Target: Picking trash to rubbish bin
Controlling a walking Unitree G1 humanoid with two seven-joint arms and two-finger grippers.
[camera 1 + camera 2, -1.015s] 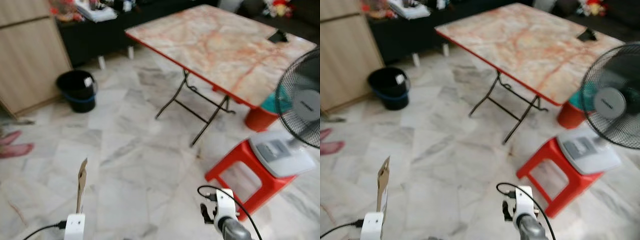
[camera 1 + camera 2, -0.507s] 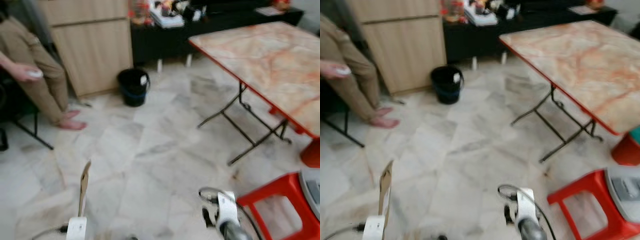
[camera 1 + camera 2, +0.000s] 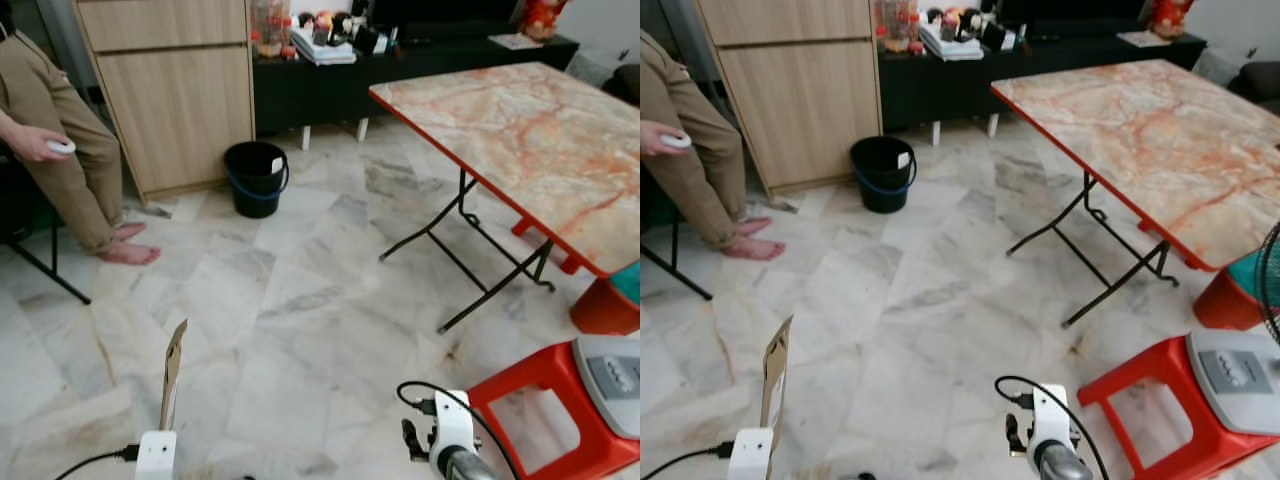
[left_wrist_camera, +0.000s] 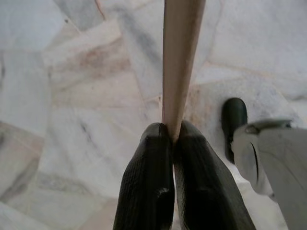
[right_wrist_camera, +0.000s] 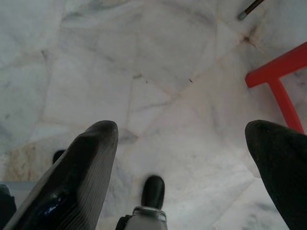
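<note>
Two black fingers of my left gripper (image 4: 173,143) are pinched tight on a thin brown cardboard sheet (image 3: 172,375), standing upright before me. My right gripper (image 5: 180,143) hangs spread wide, empty, over the marble floor (image 3: 300,300). Well ahead, the round black plastic bin (image 3: 255,177) sits beside the wooden cabinet (image 3: 170,90).

marble floor (image 3: 300,300), black bucket (image 3: 256,177), red stool (image 3: 545,400)

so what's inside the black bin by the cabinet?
The black bin stands on the floor beside the wooden cabinet. Its inside looks dark; a small white piece sits at the rim, and any contents lower down can't be made out. The left gripper holds a cardboard piece.
</note>
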